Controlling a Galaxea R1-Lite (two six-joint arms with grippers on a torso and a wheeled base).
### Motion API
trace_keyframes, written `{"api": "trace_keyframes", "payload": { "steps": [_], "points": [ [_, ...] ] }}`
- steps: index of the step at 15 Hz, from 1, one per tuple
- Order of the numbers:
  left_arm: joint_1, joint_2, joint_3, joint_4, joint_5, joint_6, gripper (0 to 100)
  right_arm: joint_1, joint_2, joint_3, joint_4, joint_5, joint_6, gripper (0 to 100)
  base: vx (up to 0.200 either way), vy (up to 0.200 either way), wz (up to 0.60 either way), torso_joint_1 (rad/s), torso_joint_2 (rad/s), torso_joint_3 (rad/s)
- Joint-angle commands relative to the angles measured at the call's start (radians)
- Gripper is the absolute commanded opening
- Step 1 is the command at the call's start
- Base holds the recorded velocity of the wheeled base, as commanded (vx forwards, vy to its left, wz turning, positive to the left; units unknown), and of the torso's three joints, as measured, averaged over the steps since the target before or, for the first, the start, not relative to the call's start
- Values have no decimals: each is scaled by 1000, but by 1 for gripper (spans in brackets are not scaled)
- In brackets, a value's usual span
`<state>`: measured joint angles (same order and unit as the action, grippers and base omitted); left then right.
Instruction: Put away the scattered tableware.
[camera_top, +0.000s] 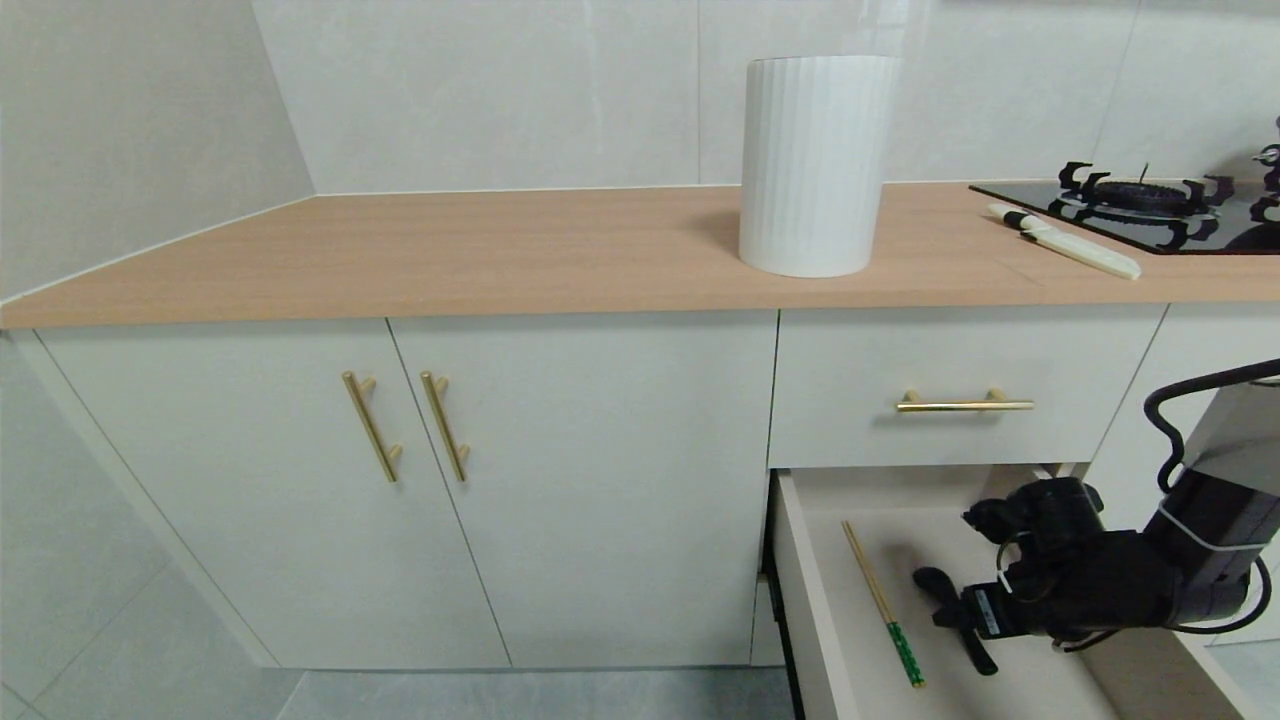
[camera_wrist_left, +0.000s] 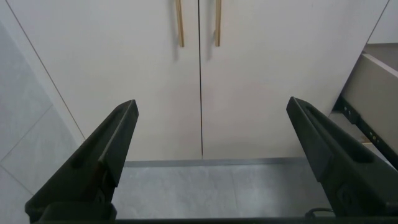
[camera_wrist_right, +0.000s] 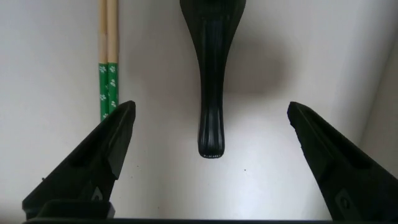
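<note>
- Drawer (camera_top: 805, 600) work under way at a kitchen unit: the right gripper (camera_wrist_right: 209, 118) hangs over the open lower drawer, fingers spread wide on either side of a black spoon (camera_wrist_right: 210, 74) and touching nothing
- the spoon lies flat on the pale drawer floor, free of the jaws, so the step in hand looks like the let-go and lift-away
- done well, that means rising straight up with the fingers kept apart, so neither pad catches the handle or nudges the chopsticks (camera_wrist_right: 107, 62) just beside it; the arm should clear the drawer's walls and the closed drawer front above before swinging out
- spoon, seen closely: matte black, with a slim ridged handle that widens toward the bowl; it looks light and apt to skid on the smooth floor if brushed
- chopsticks: a pale wooden pair with green patterned ends, lying side by side along the drawer, near its left wall and parallel to the spoon
- a pale-bladed knife (camera_top: 1065, 242) lies on the wooden worktop (camera_top: 500, 250) at the hob's (camera_top: 1140, 205) edge, near a tall white ribbed container (camera_top: 815, 165); it appears to be the piece left to put away
- the left gripper (camera_wrist_left: 211, 124) sits low, fingers wide apart and empty, facing the cabinet doors (camera_wrist_left: 124, 74)
</note>
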<state>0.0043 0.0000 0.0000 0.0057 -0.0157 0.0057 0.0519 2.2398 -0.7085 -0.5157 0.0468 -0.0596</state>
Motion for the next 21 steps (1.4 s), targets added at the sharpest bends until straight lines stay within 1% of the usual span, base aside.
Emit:
{"api": "trace_keyframes", "payload": {
  "steps": [1, 5, 7, 9, 10, 12, 13, 15, 17, 19, 21],
  "points": [
    [0, 0, 0, 0, 0, 0, 100, -3, -97, 24, 0, 1, 0, 100, 0, 0, 0, 0, 0, 0],
    [0, 0, 0, 0, -1, 0, 100, -26, -338, 61, 34, 1, 4, 100, 0, 0, 0, 0, 0, 0],
    [0, 0, 0, 0, -1, 0, 100, -35, -485, 18, 178, 1, 7, 100, 0, 0, 0, 0, 0, 0],
    [0, 0, 0, 0, -1, 0, 100, -29, -621, -17, 353, 4, 7, 100, 0, 0, 0, 0, 0, 0],
    [0, 0, 0, 0, -1, 0, 100, -20, -677, -29, 415, 4, 7, 100, 0, 0, 0, 0, 0, 0],
    [0, 0, 0, 0, -1, 8, 100, -14, -746, -45, 480, 2, 6, 100, 0, 0, 0, 0, 0, 0],
    [0, 0, 0, 0, -1, 10, 100, -14, -756, -46, 484, 5, 6, 100, 0, 0, 0, 0, 0, 0],
    [0, 0, 0, 0, -1, 3, 100, -3, -755, -40, 491, 5, 6, 100, 0, 0, 0, 0, 0, 0],
    [0, 0, 0, 0, -1, 2, 100, 2, -790, -39, 537, 1, 7, 100, 0, 0, 0, 0, 0, 0],
    [0, 0, 0, 0, -1, 2, 100, 2, -870, -46, 637, 4, 7, 100, -200, 0, 0, -2, 5, 0],
    [0, 0, 0, 0, -1, 2, 100, 46, -928, -39, 701, 2, 7, 100, -200, 0, 0, 5, 2, 0]
  ]
}}
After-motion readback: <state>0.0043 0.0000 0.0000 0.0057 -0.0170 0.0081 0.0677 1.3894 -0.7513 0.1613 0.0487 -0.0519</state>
